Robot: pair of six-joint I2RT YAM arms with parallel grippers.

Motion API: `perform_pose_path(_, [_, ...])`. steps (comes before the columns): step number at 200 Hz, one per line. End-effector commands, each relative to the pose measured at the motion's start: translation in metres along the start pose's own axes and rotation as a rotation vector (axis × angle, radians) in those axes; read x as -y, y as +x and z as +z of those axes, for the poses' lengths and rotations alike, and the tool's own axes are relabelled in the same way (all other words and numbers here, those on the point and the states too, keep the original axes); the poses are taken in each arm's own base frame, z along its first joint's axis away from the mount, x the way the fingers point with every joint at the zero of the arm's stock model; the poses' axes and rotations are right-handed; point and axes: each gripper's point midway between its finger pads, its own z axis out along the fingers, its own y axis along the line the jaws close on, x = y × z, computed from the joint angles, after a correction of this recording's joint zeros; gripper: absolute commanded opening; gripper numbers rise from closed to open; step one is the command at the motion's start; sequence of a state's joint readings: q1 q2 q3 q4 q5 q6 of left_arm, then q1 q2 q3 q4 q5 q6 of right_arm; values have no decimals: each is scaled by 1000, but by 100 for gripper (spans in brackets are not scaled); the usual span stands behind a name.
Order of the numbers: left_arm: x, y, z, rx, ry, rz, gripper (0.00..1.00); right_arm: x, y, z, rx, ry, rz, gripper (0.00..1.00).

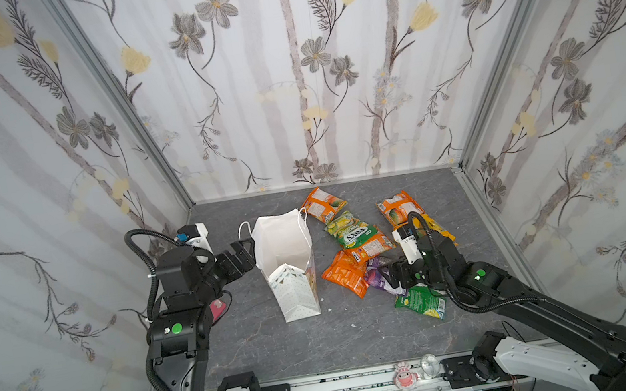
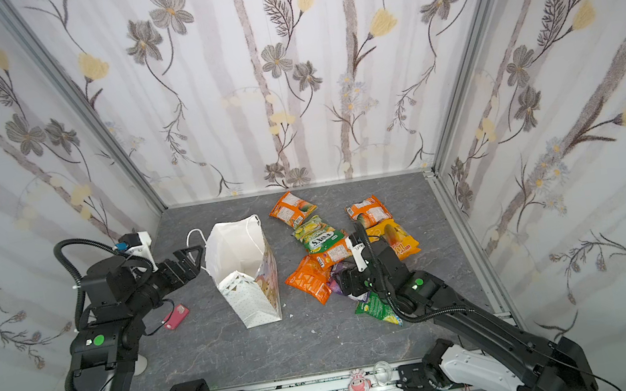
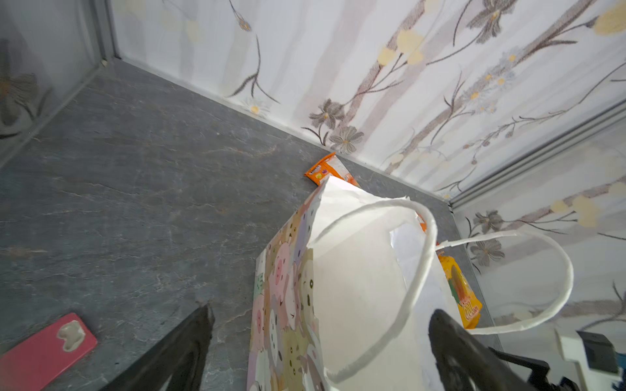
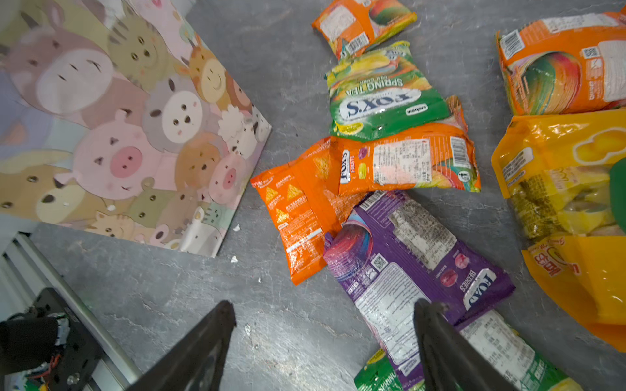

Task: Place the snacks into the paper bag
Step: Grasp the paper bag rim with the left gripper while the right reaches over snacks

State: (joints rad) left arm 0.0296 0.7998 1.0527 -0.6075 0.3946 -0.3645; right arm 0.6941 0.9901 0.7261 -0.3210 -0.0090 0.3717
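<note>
The left hand (image 1: 246, 252) is spread wide at the rim of the paper bag (image 1: 282, 243), which stands on the grey bench (image 1: 283, 344) with its mouth open. In the left wrist view the bag's animal-printed wall (image 3: 288, 287) and one white cord handle (image 3: 420, 270) lie in the gap between this hand's fingertips. Whether either finger touches the paper cannot be told. A pink flat piece (image 3: 40, 348) lies on the bench off to one side of the hand, apart from the bag.

The right hand (image 4: 327, 304) hangs low over the snacks (image 1: 369, 247), its jaws parted. One finger (image 4: 440, 345) sits over the near end of the purple packet (image 4: 406, 254); the other finger (image 4: 203, 348) is over bare bench. The packet's edge lies between the two tips, with a clear gap still showing. Just beyond the fingertips an orange packet (image 4: 298, 216) lies partly under the purple one. Farther ahead come another orange packet (image 4: 406, 162) and a green packet (image 4: 382, 101). A yellow packet (image 4: 559, 176) lies beside the hand, on the side away from the bag. A second green packet (image 1: 422, 302) lies under the wrist, partly covered by the purple one. The bag stands across bare bench from this hand, on its other side, clear of all the packets.
</note>
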Motion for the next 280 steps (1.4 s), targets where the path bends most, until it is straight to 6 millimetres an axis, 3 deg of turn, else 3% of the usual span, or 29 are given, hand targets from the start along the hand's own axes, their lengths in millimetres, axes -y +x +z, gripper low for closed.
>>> perform_pose_path(1, [16, -1, -2, -3, 86, 48, 100, 8, 7, 7, -33, 93, -79, 82])
perform_pose_path(53, [21, -3, 7, 18, 135, 64, 100, 25, 23, 27, -108, 192, -147, 81])
perform_pose_path(58, [23, -3, 6, 19, 140, 69, 100, 20, 11, 26, -87, 190, -149, 81])
perform_pose_path(105, [31, 0, 4, 5, 159, 92, 100, 16, 19, 30, -126, 245, -184, 80])
perform_pose_path(124, [27, 2, 3, -6, 120, 109, 100, 9, 27, 32, -154, 263, -230, 80])
perform_pose_path(148, [13, 5, 6, -5, 48, 126, 100, 6, 21, 33, -127, 275, -248, 80])
perform_pose_path(180, [-4, 12, 18, -31, -21, 120, 100, 14, 19, 35, -111, 334, -269, 79])
perform_pose_path(215, [-9, 7, 28, -34, -42, 127, 100, 14, 39, 50, -174, 331, -298, 77])
perform_pose_path(280, [-8, 2, 32, -30, -41, 129, 100, 15, 50, 65, -197, 394, -405, 74])
